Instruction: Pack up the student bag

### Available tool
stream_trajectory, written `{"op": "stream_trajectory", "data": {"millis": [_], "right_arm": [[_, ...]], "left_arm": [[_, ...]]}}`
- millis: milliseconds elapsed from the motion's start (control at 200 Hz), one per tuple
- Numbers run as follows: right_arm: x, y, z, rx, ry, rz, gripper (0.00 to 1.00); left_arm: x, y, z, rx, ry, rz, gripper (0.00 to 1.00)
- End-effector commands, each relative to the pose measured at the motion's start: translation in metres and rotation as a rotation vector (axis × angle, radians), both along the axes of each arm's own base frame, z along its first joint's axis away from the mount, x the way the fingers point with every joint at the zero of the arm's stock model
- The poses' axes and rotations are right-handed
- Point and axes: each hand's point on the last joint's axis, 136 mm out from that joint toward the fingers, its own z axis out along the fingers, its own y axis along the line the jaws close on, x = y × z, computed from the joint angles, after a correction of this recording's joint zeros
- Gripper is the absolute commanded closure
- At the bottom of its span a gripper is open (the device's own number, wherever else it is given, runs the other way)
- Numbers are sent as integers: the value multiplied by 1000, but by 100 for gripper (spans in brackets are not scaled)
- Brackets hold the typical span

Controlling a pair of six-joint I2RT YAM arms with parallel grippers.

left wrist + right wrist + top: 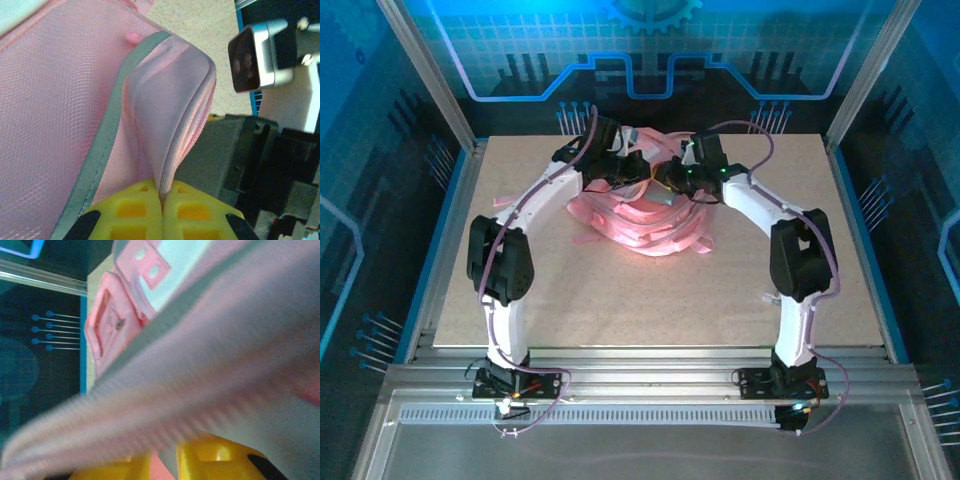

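student bag (638, 218) is seen heaped toward the far middle of the table (620, 310), with bare board left open on the near side and along both flanks. a folded, zippered edge of it is pinched between the closed pads of the left gripper (161, 195). pink fabric lies between the slightly parted pads of the right gripper (162, 462); whether it is clamped cannot be told.

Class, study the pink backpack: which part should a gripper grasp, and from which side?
The thin zipper-edged flap of the student bag, approached edge-on from its open rim: it stands free as a narrow fold two fingers can pinch, as the left gripper does.
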Motion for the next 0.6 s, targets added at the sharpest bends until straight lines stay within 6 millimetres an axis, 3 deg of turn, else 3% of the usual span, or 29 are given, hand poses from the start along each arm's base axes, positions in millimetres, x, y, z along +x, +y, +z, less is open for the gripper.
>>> {"op": "stream_trajectory", "data": {"millis": [0, 110, 420, 595], "right_arm": [[-22, -25, 12, -121, -35, -24, 77], [-31, -39, 1, -182, -16, -46, 76], [-41, -45, -32, -269, 50, -50, 76], [-46, -51, -42, -310, 47, -81, 62]], "left_arm": [[-14, -20, 70, -144, -131, -63, 100], [-18, -24, 72, -144, -134, -75, 100], [-24, -33, 76, -145, -139, -96, 100], [-27, -39, 74, -146, -128, -110, 100]]}}
